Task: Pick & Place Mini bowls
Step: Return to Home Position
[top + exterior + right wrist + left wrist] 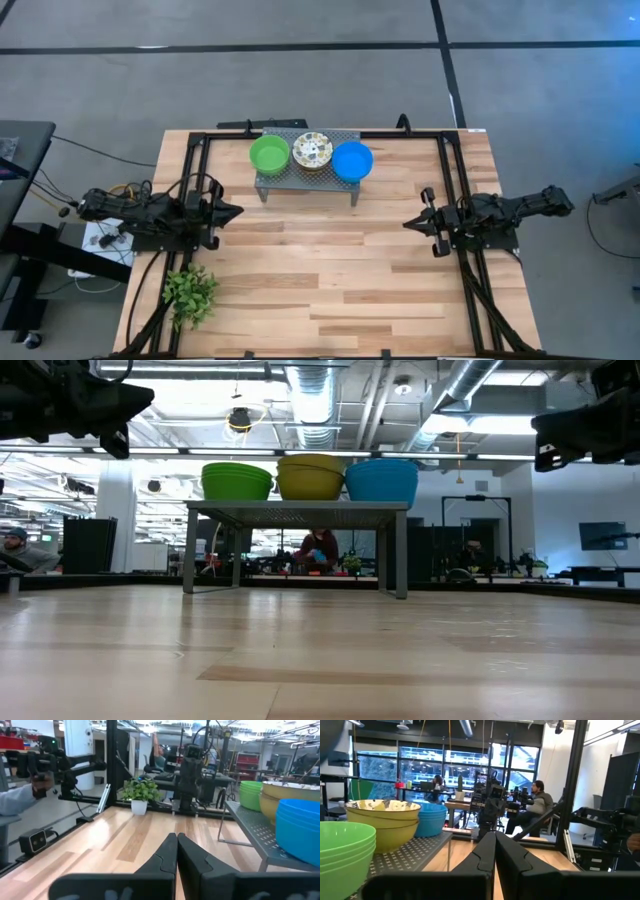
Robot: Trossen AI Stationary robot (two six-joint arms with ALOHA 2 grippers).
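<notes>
Three stacks of mini bowls stand in a row on a small grey perforated stand [345,186] at the table's far middle: a green stack [269,153], a stack with a white speckled floral inside and yellow outside [312,151], and a blue stack [352,160]. They rest on their bases [310,496]. My left gripper [238,212] is shut and empty at the table's left side, pointing level toward the middle. My right gripper [408,224] is shut and empty at the right side, pointing level toward the middle.
A small leafy green plant [190,295] in a white pot stands near the table's near left corner. A black frame [200,140] runs around the wooden tabletop. People sit at desks in the room beyond the table.
</notes>
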